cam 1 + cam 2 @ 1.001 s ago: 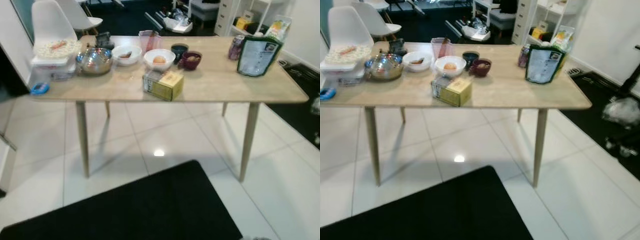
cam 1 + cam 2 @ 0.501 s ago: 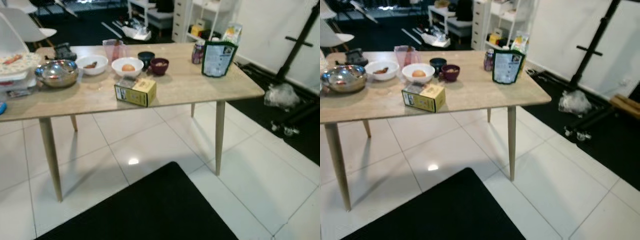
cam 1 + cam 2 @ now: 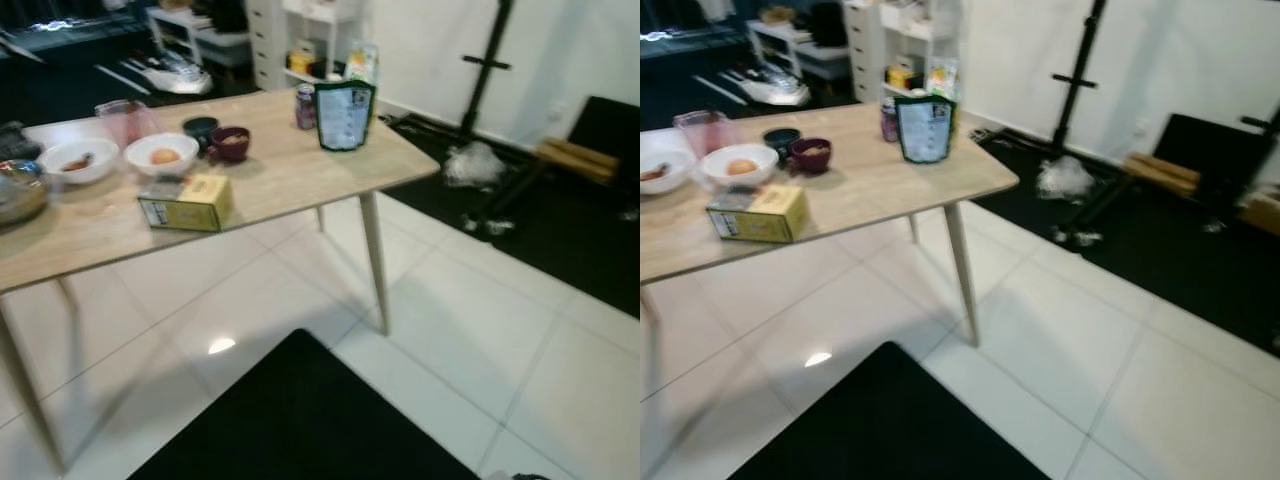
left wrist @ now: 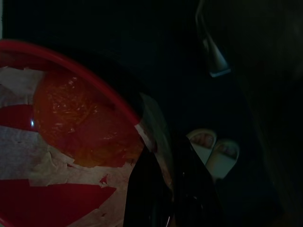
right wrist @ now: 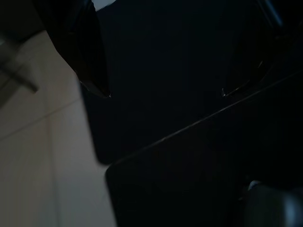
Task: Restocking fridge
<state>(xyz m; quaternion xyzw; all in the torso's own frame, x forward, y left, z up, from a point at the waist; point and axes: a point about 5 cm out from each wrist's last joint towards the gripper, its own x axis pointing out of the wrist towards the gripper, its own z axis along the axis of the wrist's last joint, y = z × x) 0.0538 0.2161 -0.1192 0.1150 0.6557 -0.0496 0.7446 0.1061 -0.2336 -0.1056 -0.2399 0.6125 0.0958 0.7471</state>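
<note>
In the left wrist view a red-rimmed bowl [image 4: 71, 123] with orange food under taped plastic wrap sits close against my left gripper [image 4: 180, 94], which is shut on it; one black finger [image 4: 210, 52] shows beside the bowl. My right gripper [image 5: 164, 93] hangs open over the black mat and pale tiles, with nothing between its fingers. On the wooden table [image 3: 300, 170] lie a yellow box [image 3: 185, 202], a white bowl holding an orange item [image 3: 161, 154], two dark bowls [image 3: 230, 143], a jar [image 3: 305, 106] and a green pouch [image 3: 343, 115].
A black mat [image 3: 300, 420] lies on the white tiles at my feet. To the right stand a black pole stand [image 3: 485, 70] and a crumpled plastic bag [image 3: 470, 165] on dark flooring. White shelves [image 3: 300, 30] are behind the table. A pair of pale slippers [image 4: 213, 151] is on the floor.
The camera has swung to the right: the table has slid toward the left of the view, and the pole stand, bag and dark flooring have come in on the right.
</note>
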